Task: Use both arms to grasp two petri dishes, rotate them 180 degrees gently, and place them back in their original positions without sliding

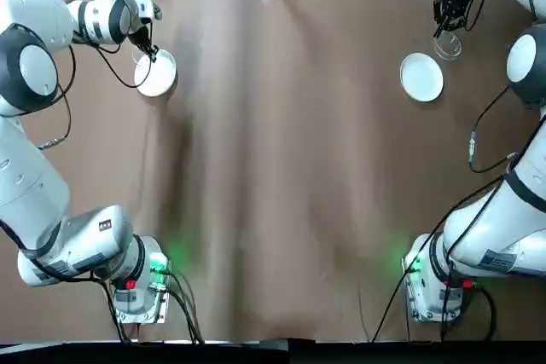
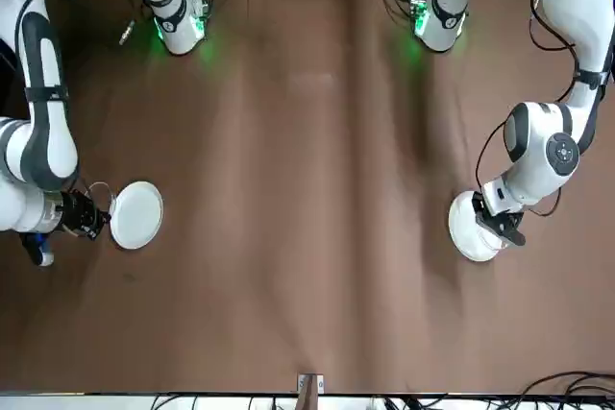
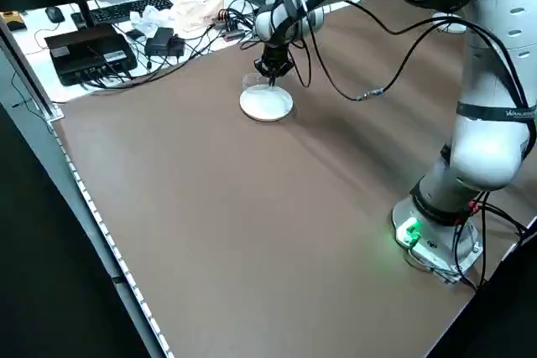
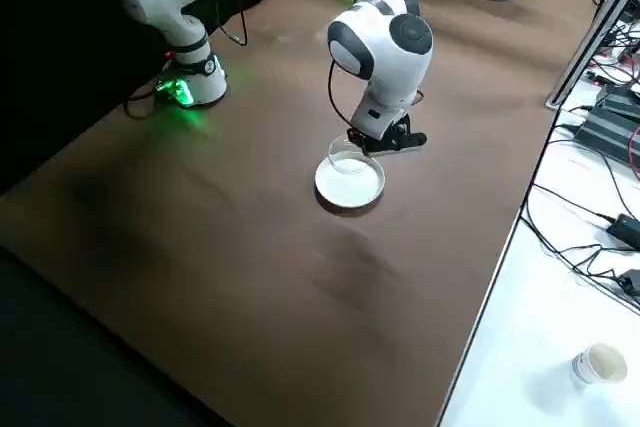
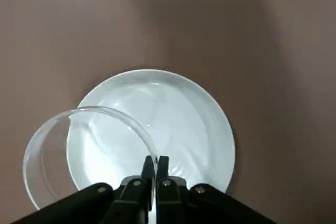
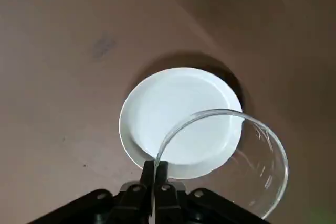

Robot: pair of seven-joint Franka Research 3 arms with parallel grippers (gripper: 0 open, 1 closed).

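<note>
Two clear petri dishes are each held by the rim. My left gripper (image 5: pixel 156 163) is shut on the wall of one clear petri dish (image 5: pixel 52 156), which overlaps a white round disc (image 5: pixel 178 124) lying on the brown table. From overhead this gripper (image 1: pixel 150 50) is at the far left corner, beside that disc (image 1: pixel 155 72). My right gripper (image 6: pixel 154 169) is shut on the rim of the other clear petri dish (image 6: pixel 231 156), which partly covers a second white disc (image 6: pixel 173 108). Overhead, that dish (image 1: pixel 448 47) and disc (image 1: pixel 421 77) are at the far right.
Brown cloth (image 1: pixel 281 168) covers the table between the two arm bases (image 1: pixel 141 283) (image 1: pixel 435 283). Beyond the far edge lies a white desk with a keyboard (image 3: pixel 126 7), cables and black boxes (image 3: pixel 88 52). A paper cup (image 4: pixel 598 363) stands on that desk.
</note>
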